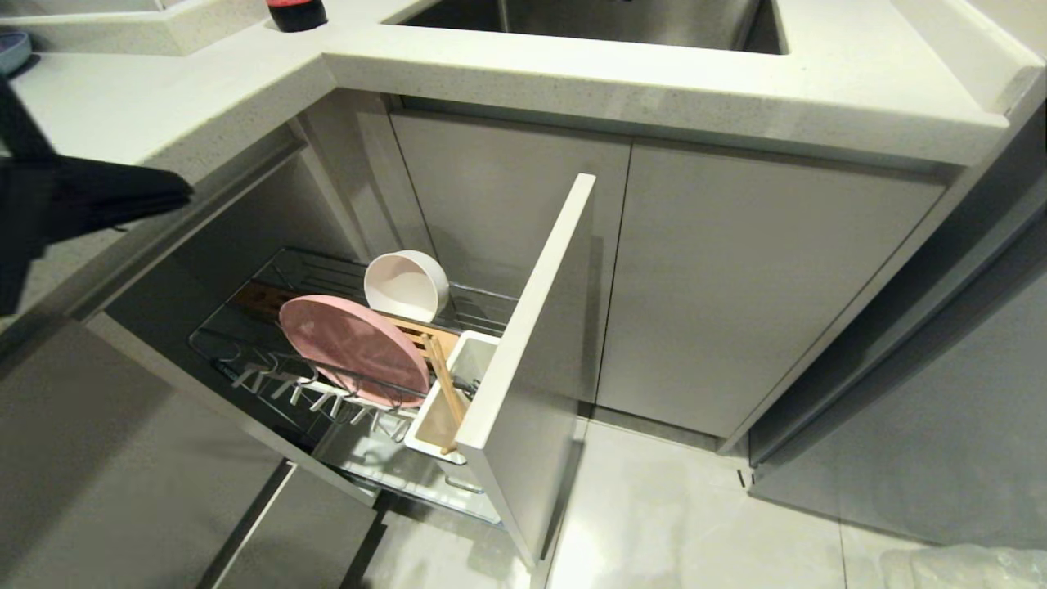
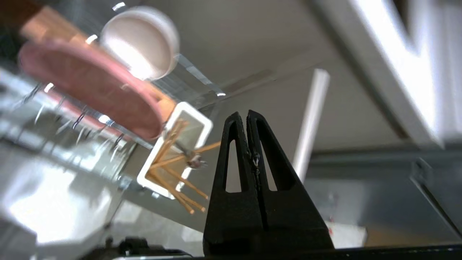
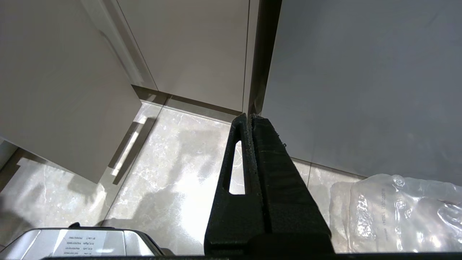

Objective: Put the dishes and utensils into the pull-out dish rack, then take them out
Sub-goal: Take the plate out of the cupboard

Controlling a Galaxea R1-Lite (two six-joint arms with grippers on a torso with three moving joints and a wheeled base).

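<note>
Pulled out below the pale speckled stone table point(image 1: 572, 74): the chrome wire pull-out dish rack point(image 1: 270, 360) with its flat pale grey front panel point(image 1: 532, 360). Standing on edge in the prongs, the wide salmon-pink plate point(image 1: 353, 348); just behind it, tipped on its side, the round cream-white bowl point(image 1: 406, 285). Leaning in the white oblong utensil cup point(image 1: 446, 393) beside the front panel, the long pale wooden chopsticks point(image 1: 446, 384), with a small dark grey metal spoon point(image 2: 195, 160) showing among them in the left wrist view. Rack only partly loaded, with unloading likely next.

Left claw point(image 2: 247, 115) clenched on nothing, up at the left edge of the head view, well apart from the rack, pointed toward the cup. Right claw point(image 3: 249, 117) also clenched and empty, parked low over the floor.

Risks from here:
- Reaching in with fingers pressed together: nothing gripped, chopsticks merely nudged and scattered.
- Sticks splayed and crossed: likely pinching only one, or dragging the spoon out along with them.
- Brushing the plate on the way to the cup: possible tipping out of its prongs against the bowl.
- Catching the front panel's top edge during descent.
</note>
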